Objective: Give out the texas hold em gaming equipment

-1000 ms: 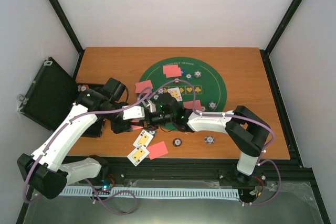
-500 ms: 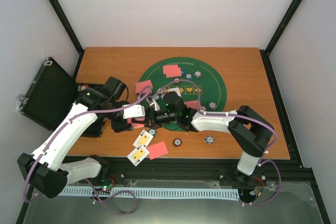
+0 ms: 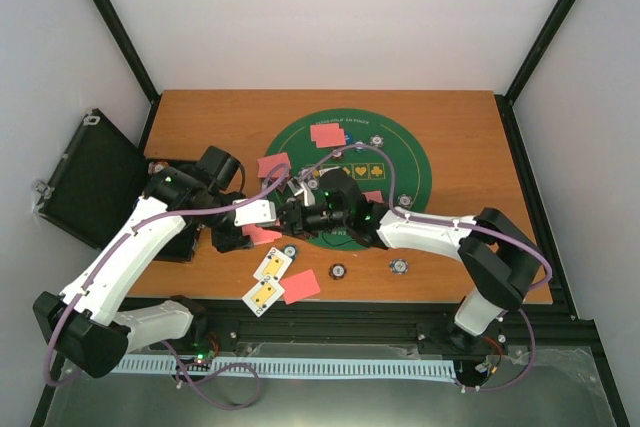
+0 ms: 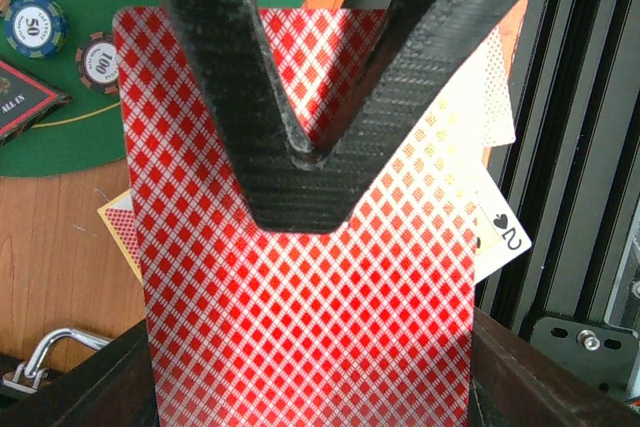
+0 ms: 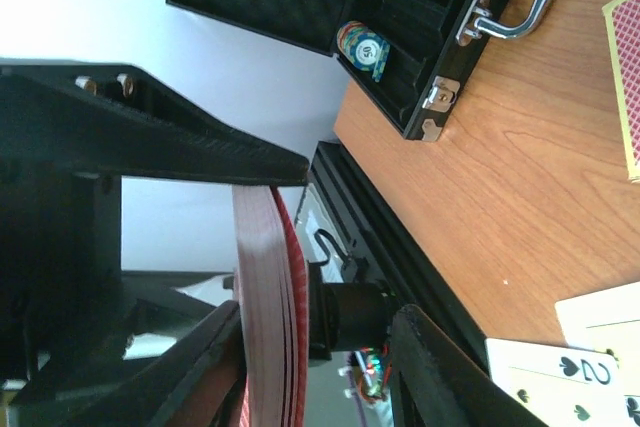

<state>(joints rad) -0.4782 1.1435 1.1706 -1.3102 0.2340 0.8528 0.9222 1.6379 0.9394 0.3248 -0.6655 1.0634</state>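
Cards held: card stack [image 4: 300, 317], red backs facing left wrist camera; raised over desk [image 3: 460, 127], just off near-left rim of green mat [image 3: 405, 162]
Left tool [image 4: 300, 162]: partly open, holding card stack, one finger's V shape over top card
Right tool [image 5: 350, 247]: fingers spread, stack's edge between them; pad contact impossible to tell
Loose cards: face-up cards [image 3: 272, 265], two, beside red-backed card [image 3: 301, 285]; flat on wood near front edge
Poker chips [image 4: 35, 25]: three on mat, next to triangle marker [image 4: 20, 97]; loose chips [image 3: 339, 272], three, on wood
Black case [image 3: 90, 177]: open at desk's left; chip stack [image 5: 362, 47] in one compartment
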